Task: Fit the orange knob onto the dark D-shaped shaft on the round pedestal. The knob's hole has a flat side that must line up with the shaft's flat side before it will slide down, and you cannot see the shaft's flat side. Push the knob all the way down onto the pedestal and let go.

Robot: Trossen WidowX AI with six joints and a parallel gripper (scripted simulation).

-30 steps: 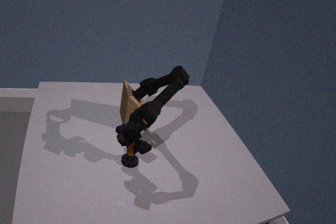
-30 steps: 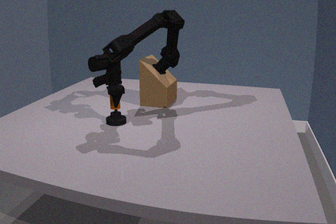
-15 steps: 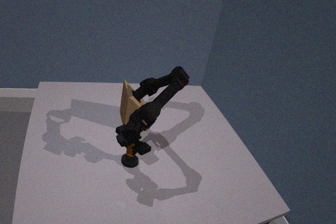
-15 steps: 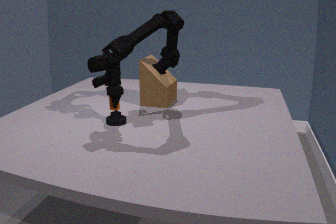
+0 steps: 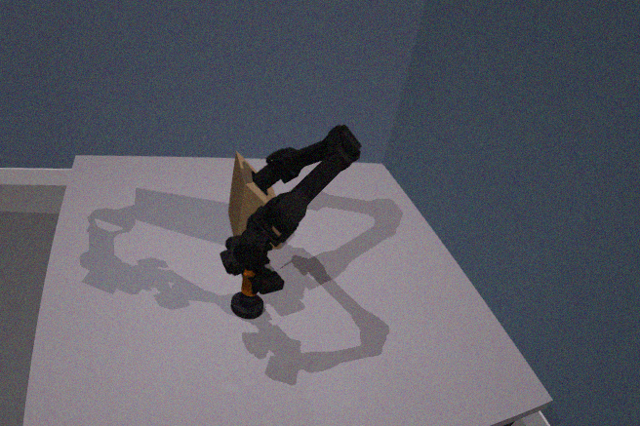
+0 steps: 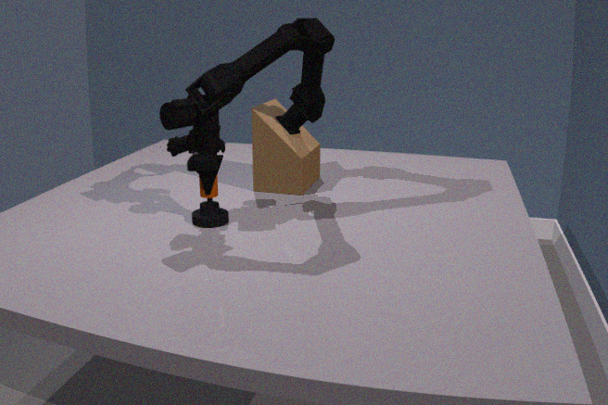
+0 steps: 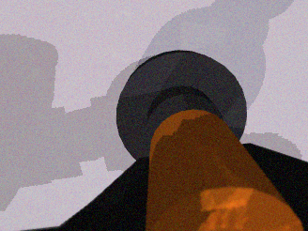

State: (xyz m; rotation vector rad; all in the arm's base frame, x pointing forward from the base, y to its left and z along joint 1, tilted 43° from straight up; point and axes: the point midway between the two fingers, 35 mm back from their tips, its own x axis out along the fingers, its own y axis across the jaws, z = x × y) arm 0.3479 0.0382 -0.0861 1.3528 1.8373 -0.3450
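My gripper point(image 5: 252, 276) point(image 6: 209, 184), its fingers partly apart and clamped on the orange knob point(image 5: 248, 283) point(image 6: 212, 190) point(image 7: 202, 160), holds the piece upright over the round pedestal point(image 5: 247, 306) point(image 6: 209, 218) point(image 7: 136, 105) on the pale tabletop point(image 5: 154, 359) point(image 6: 417, 268) point(image 7: 28, 19). In the exterior view a short stretch of dark shaft point(image 6: 209, 200) shows between the knob's lower end and the pedestal, so the knob is not seated; whether its mouth has started over the tip, I cannot tell. I judge the knob light, stiff and fairly smooth, likely to twist or slip in the fingers if pressed down with the flats misaligned, though hardly fragile. The place to grip is around its straight sides, squarely across the middle, keeping the lower end free. I can read no brand, label or writing on knob, pedestal or arm point(image 5: 289, 210) point(image 6: 265, 54).
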